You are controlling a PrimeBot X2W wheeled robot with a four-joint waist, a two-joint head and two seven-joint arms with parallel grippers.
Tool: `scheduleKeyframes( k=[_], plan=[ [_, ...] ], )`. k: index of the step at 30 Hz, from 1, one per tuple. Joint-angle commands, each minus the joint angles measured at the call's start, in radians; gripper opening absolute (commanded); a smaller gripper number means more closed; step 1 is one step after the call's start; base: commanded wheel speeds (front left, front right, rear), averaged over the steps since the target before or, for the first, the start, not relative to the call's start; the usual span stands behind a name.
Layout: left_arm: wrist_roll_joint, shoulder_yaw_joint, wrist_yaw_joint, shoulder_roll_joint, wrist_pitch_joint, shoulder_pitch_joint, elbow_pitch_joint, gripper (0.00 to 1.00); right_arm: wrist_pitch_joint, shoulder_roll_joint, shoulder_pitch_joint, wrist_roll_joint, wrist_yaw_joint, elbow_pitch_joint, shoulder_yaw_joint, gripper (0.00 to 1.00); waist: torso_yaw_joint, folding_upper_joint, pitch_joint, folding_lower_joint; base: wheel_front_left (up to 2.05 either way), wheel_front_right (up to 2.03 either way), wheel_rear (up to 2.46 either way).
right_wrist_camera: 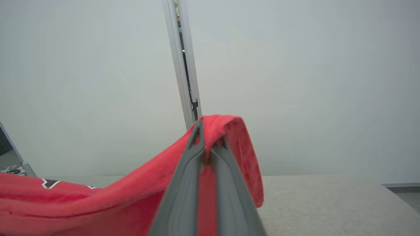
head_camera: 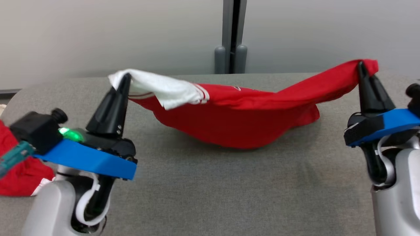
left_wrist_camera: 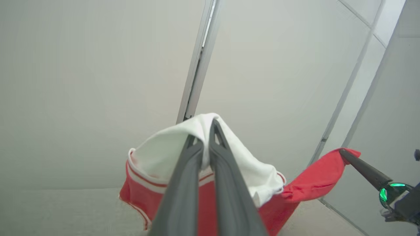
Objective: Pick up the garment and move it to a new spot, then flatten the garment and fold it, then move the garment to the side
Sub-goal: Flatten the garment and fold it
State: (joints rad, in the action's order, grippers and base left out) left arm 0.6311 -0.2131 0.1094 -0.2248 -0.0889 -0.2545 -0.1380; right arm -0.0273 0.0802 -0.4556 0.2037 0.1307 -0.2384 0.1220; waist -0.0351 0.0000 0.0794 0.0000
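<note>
The garment [head_camera: 236, 118] is red with a white, red-striped sleeve, and it hangs stretched between both grippers above the grey table [head_camera: 210, 190], its sagging middle touching the surface. My left gripper [head_camera: 126, 77] is shut on the white sleeve end at the left. In the left wrist view, the left gripper [left_wrist_camera: 206, 131] pinches the white cloth of the garment [left_wrist_camera: 157, 193], and the right gripper's finger holds the red end at the far right. My right gripper [head_camera: 361, 65] is shut on the red corner at the right. The right wrist view has the right gripper [right_wrist_camera: 205, 129] clamped on the red garment [right_wrist_camera: 98, 203].
Another red and white cloth [head_camera: 19, 173] lies at the table's left edge, behind my left arm. A grey post [head_camera: 231, 36] stands against the pale wall behind the table's far edge. Open grey tabletop lies in front of the garment.
</note>
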Motion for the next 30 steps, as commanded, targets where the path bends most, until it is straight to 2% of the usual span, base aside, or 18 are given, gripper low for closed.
scheduleKeyframes(
  k=[1, 9, 15, 18, 22, 26, 30],
  plan=[
    [0.014, 0.016, -0.001, -0.014, -0.017, -0.035, -0.045, 0.0, -0.011, 0.006, 0.024, 0.006, 0.0, 0.069, -0.001, 0.0, -0.026, 0.0, -0.031, 0.0, 0.0, 0.0, 0.0],
    [0.103, 0.083, -0.048, -0.059, -0.162, -0.183, -0.316, 0.0, -0.116, 0.003, 0.063, 0.036, 0.0, 0.529, 0.056, 0.0, -0.069, 0.0, -0.058, 0.0, 0.0, 0.0, 0.0],
    [0.111, 0.1, -0.074, -0.104, -0.259, -0.303, -0.369, 0.0, -0.214, -0.011, 0.083, 0.056, 0.0, 0.708, 0.105, 0.0, -0.09, 0.0, -0.007, 0.0, 0.0, 0.0, 0.0],
    [0.116, 0.094, -0.076, -0.11, -0.283, -0.372, -0.339, 0.0, -0.234, -0.015, 0.082, 0.023, 0.0, 0.708, 0.119, 0.0, -0.091, 0.0, 0.046, 0.0, 0.0, 0.0, 0.0],
    [0.109, 0.067, -0.061, -0.115, -0.317, -0.486, -0.253, 0.0, -0.229, -0.021, 0.005, 0.006, 0.0, 0.637, 0.093, 0.0, -0.095, 0.0, 0.131, 0.0, 0.0, 0.0, 0.0],
    [0.101, 0.059, -0.059, -0.116, -0.347, -0.659, -0.137, 0.0, -0.208, -0.025, -0.17, -0.03, 0.0, 0.507, 0.059, 0.0, -0.104, 0.0, 0.223, 0.0, 0.0, 0.0, 0.0],
    [0.044, 0.061, -0.059, -0.123, -0.325, -0.874, 0.025, 0.0, -0.186, -0.025, -0.403, -0.096, 0.0, 0.327, 0.054, 0.0, -0.107, 0.0, 0.296, 0.0, 0.0, 0.0, 0.0]
  ],
)
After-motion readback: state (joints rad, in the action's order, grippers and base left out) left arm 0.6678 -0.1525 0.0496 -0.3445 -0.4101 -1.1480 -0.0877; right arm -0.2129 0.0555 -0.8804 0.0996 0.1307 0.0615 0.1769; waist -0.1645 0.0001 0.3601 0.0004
